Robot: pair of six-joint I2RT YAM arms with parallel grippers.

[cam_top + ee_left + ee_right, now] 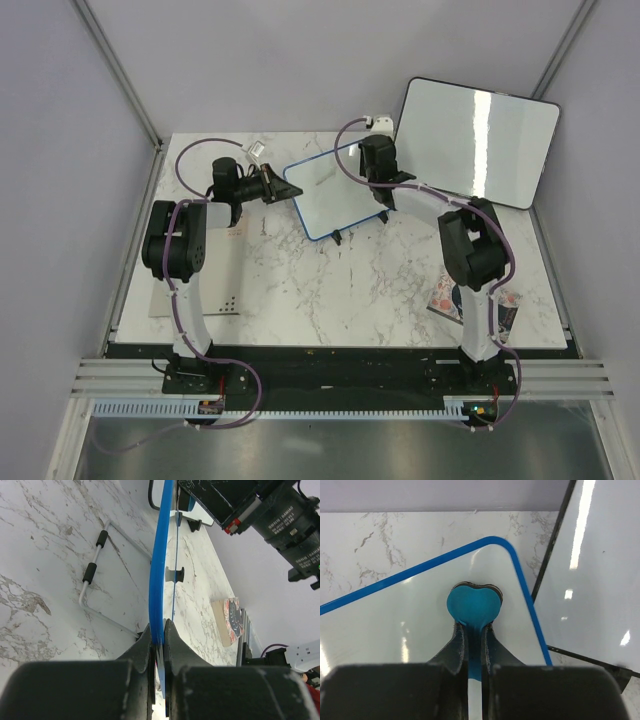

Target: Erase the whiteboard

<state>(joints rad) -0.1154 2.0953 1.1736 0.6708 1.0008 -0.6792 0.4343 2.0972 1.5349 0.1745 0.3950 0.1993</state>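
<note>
Left gripper (159, 630): jaws narrow, clamped on the blue frame edge of the whiteboard (160, 555), which sits mid-table toward 12 o'clock on the marble table (40, 540). Right gripper (475, 630): jaws near closed, pinching a teal heart-shaped eraser (472, 605) pressed to the board face by its 1 o'clock corner. Black-framed board (590, 570) beyond, 3 o'clock.

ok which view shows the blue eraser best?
Right wrist: the heart-shaped blue eraser sits centred, pinched in the right gripper over the whiteboard. Top external hides it behind that gripper; left wrist shows only a bit of it.
</note>
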